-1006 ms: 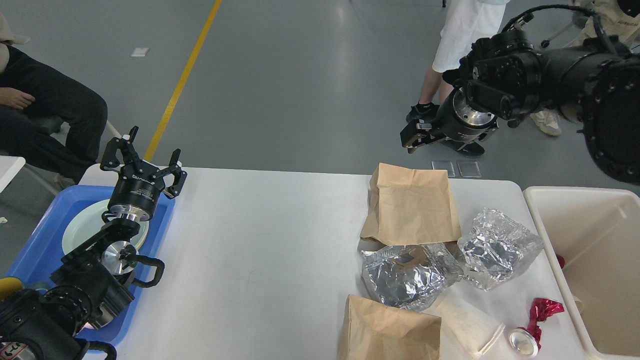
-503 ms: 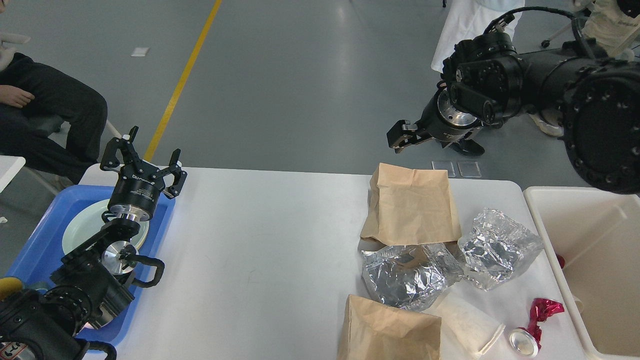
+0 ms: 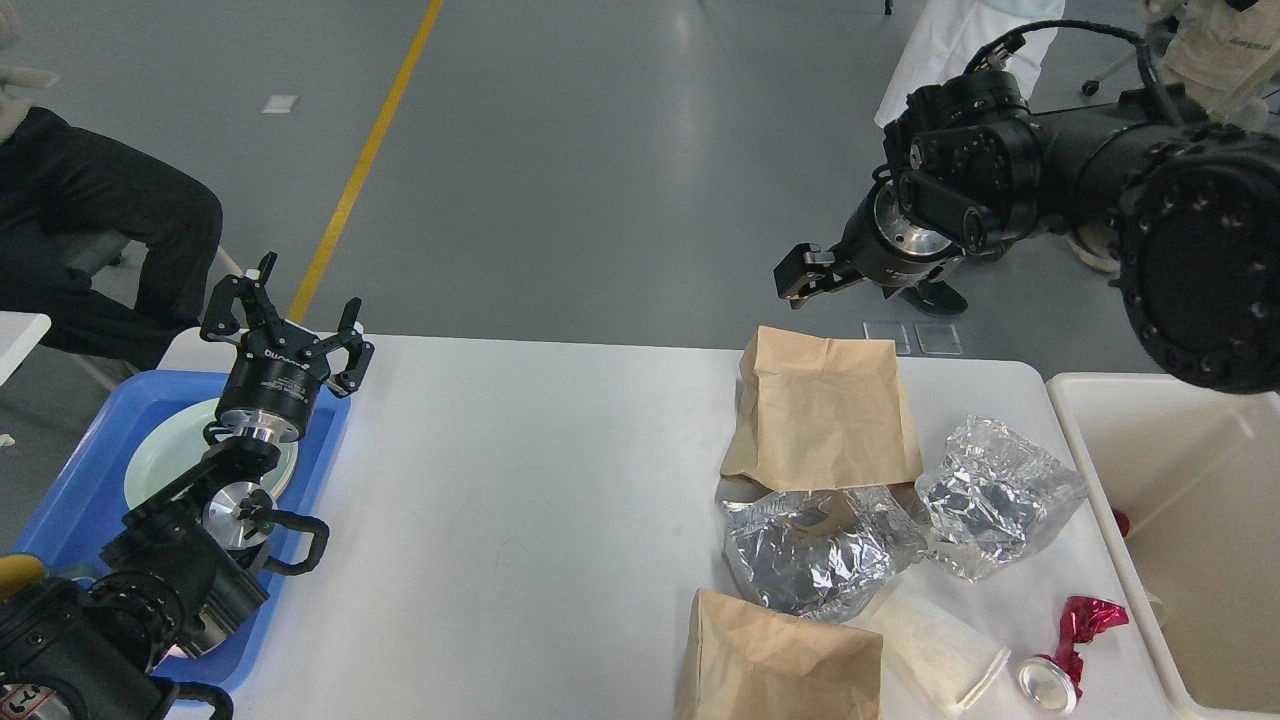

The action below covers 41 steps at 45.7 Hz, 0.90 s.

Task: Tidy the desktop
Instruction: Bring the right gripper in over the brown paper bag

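Across wide white matte desktop [image 3: 540, 480], litter crowded rightward beside cream plastic bin [image 3: 1180, 480]; left gripper [image 3: 285, 325] spread, empty; right gripper [image 3: 805, 280] beyond far edge, closure unclear; probably approaching crumpled brown paper bag [image 3: 825, 410], needing descent and grip.

A blue tray [image 3: 70, 470] holding a pale plate [image 3: 160, 450] sits at the left, while two brown paper bags [image 3: 825, 410], crumpled foil [image 3: 1000, 495], a paper cup [image 3: 940, 650], a crushed red can [image 3: 1065, 650] lie beside a cream bin [image 3: 1100, 480].
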Each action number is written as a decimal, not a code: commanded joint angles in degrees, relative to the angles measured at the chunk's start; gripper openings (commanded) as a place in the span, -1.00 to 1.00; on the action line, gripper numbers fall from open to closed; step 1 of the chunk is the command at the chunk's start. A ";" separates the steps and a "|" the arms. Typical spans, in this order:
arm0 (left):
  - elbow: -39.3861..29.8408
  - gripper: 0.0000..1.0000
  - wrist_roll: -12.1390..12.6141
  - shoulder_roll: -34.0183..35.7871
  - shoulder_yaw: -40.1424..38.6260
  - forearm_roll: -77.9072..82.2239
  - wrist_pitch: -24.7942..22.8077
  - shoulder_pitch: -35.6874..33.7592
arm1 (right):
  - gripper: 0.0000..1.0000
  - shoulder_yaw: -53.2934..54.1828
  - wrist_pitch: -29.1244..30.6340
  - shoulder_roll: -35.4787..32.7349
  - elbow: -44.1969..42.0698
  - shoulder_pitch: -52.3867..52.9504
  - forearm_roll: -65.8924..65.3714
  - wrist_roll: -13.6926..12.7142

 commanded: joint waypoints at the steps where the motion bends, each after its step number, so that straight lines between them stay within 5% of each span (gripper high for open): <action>1: 0.00 0.93 0.00 0.00 0.00 0.00 0.00 0.00 | 1.00 -0.22 0.00 -0.23 -0.10 0.14 0.00 0.00; 41: 0.00 0.93 0.00 0.00 0.00 0.00 0.00 0.00 | 1.00 0.48 0.70 1.62 -2.56 4.62 -0.18 0.00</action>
